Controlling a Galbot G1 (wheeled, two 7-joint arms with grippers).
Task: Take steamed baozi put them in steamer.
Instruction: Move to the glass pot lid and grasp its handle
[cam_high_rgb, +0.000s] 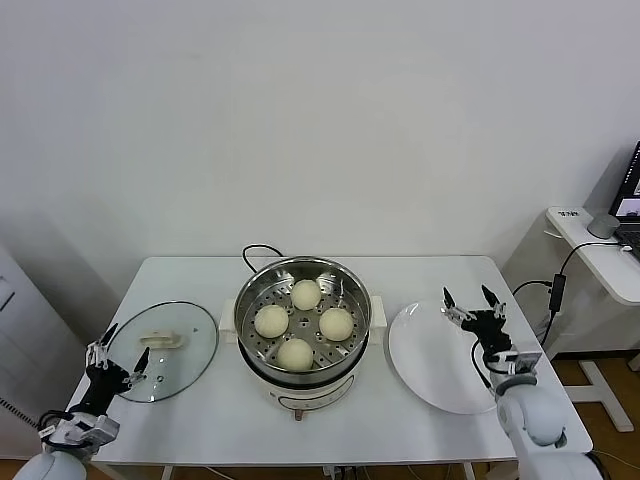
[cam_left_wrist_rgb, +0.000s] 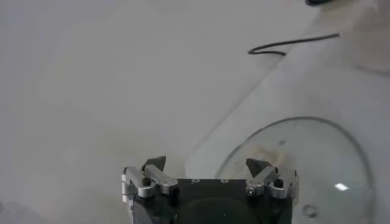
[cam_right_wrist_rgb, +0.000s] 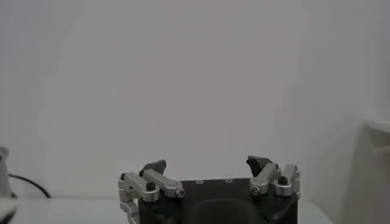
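Head view: a white rectangular counter is seen against a plain white wall. At its middle stands the wide, round, shiny stainless-steel steamer with a perforated floor, set on a white electric cooker base from which a black cord loops toward the wall. Four smooth, round, cream-white steamed baozi are lying inside the basket, arranged in a diamond and just apart from one another. A round glass lid with a cream handle is laid flat on the counter on the robot's left of the steamer. A flat, round white plate is placed on the robot's right of it. The left claw is held at the near edge of the glass lid, spread wide and holding nothing. The right claw is held over the far right part of the plate, also spread wide and holding nothing.

Left wrist view: the left claw is shown wide apart, nothing between its tips; the glass lid is seen beyond it on the counter, with the black cord farther off.

Right wrist view: the right claw is shown wide apart and bare before the white wall.
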